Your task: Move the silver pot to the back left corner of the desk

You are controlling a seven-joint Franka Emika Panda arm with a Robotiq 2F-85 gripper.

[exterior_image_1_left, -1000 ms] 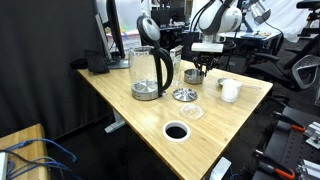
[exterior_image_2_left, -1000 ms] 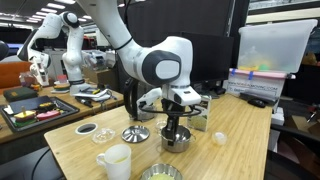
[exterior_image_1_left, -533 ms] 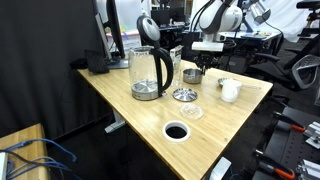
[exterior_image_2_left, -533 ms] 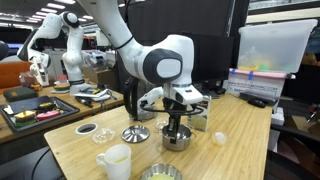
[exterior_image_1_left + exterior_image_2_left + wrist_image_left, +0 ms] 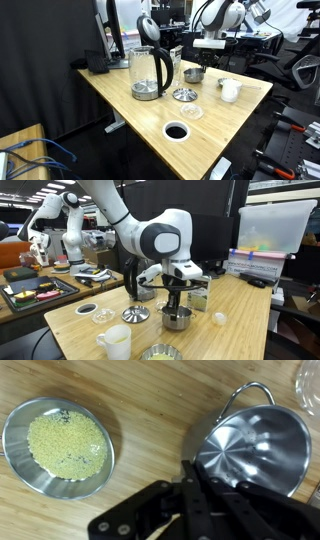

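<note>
The silver pot (image 5: 258, 445) is a shiny round steel pot with a thin wire handle, and it lies at the right of the wrist view. My gripper (image 5: 195, 478) is shut on its near rim, one finger inside and one outside. In both exterior views the gripper (image 5: 173, 305) reaches straight down into the pot (image 5: 177, 319), which is at the desk's (image 5: 120, 95) far side (image 5: 193, 74). I cannot tell if the pot's base touches the wood.
A steel bowl of yellow grains (image 5: 58, 445) lies close beside the pot. On the desk stand a glass kettle (image 5: 147, 72), a flat silver disc (image 5: 184, 95), a white mug (image 5: 229, 90), a small glass dish (image 5: 192, 112) and the black cable hole (image 5: 177, 131).
The arm has risen slightly with the gripper still on the pot's rim. Nothing else on the desk has moved.
</note>
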